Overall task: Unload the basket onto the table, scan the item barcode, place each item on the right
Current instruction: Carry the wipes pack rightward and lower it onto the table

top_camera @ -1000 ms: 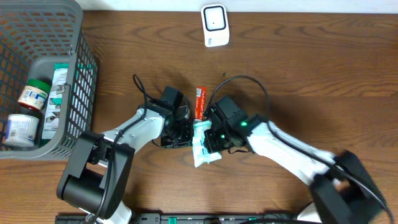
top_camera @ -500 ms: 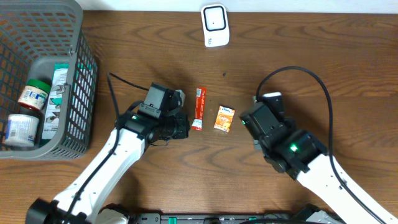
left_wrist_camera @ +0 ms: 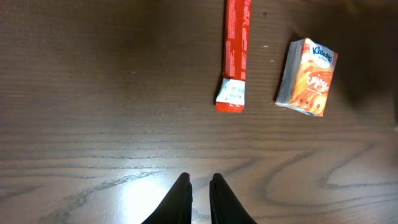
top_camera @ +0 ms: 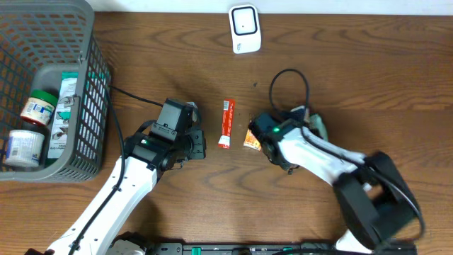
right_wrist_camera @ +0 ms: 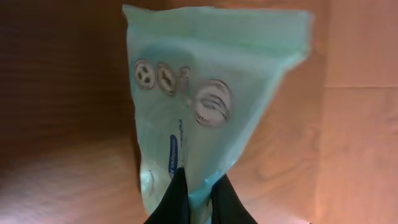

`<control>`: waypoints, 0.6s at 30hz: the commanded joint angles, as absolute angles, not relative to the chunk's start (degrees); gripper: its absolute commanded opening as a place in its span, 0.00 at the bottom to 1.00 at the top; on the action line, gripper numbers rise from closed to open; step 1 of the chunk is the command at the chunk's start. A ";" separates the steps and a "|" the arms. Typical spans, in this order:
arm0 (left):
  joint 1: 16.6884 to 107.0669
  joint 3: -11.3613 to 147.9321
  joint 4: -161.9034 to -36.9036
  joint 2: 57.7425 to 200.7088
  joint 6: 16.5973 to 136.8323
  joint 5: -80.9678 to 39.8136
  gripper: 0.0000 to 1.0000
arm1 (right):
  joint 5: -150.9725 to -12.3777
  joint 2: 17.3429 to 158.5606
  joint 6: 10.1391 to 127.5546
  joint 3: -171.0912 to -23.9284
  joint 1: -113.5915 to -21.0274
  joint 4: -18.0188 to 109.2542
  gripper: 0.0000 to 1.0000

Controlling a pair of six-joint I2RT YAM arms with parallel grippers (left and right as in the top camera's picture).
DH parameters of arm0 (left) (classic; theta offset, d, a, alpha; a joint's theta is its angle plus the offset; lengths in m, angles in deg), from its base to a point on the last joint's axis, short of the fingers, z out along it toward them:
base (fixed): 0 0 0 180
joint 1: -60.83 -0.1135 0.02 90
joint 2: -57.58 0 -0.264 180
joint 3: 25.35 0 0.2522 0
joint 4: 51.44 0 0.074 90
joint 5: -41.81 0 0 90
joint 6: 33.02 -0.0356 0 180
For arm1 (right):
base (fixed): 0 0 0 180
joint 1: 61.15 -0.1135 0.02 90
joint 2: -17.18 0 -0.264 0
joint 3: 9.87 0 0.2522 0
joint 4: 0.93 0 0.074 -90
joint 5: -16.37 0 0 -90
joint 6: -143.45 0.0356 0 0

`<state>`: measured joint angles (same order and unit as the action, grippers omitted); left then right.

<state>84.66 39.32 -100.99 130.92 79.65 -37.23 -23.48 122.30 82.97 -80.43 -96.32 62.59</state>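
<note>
My right gripper (right_wrist_camera: 200, 177) is shut on the lower edge of a pale green pouch (right_wrist_camera: 211, 93), which stands up in front of the right wrist camera with printed icons facing it. From overhead only a sliver of the pouch (top_camera: 320, 127) shows beside the right gripper (top_camera: 311, 122), right of the table's middle. The white scanner (top_camera: 245, 28) stands at the far edge. My left gripper (left_wrist_camera: 200, 180) hovers over bare wood with its fingers almost together and nothing between them; in the overhead view the left gripper (top_camera: 202, 145) is left of the packets.
A red stick packet (top_camera: 226, 122) (left_wrist_camera: 236, 56) and an orange tissue pack (top_camera: 252, 137) (left_wrist_camera: 308, 78) lie mid-table between the arms. At the left stands a grey basket (top_camera: 92, 85) with jars and a box inside. The right arm's cable loops above its wrist.
Both grippers met at the pouch a second ago. The left one let go and drew back left; the right arm carried the pouch off to the right, uncovering the tissue pack.
</note>
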 commanded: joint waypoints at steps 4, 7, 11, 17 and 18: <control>84.75 39.08 -101.18 130.55 79.57 -38.63 0.16 | -40.11 123.59 77.39 -81.32 -96.81 58.41 0.32; 84.75 39.08 -101.18 130.55 79.57 -38.63 0.17 | -44.57 121.38 75.14 -83.49 -96.43 59.53 0.56; 84.75 39.08 -101.18 130.55 79.57 -38.63 0.17 | -56.75 115.20 67.45 -87.25 -95.23 59.97 0.72; 84.75 39.08 -101.78 130.55 79.55 -38.63 0.23 | -67.37 102.78 65.17 -90.29 -88.30 61.04 0.89; 84.75 39.08 -102.02 130.55 79.57 -38.63 0.23 | -68.27 101.01 65.20 -90.29 -86.64 61.15 0.88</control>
<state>84.66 39.32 -101.29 130.92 79.61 -37.89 -61.23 106.67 67.25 -88.78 -91.04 60.62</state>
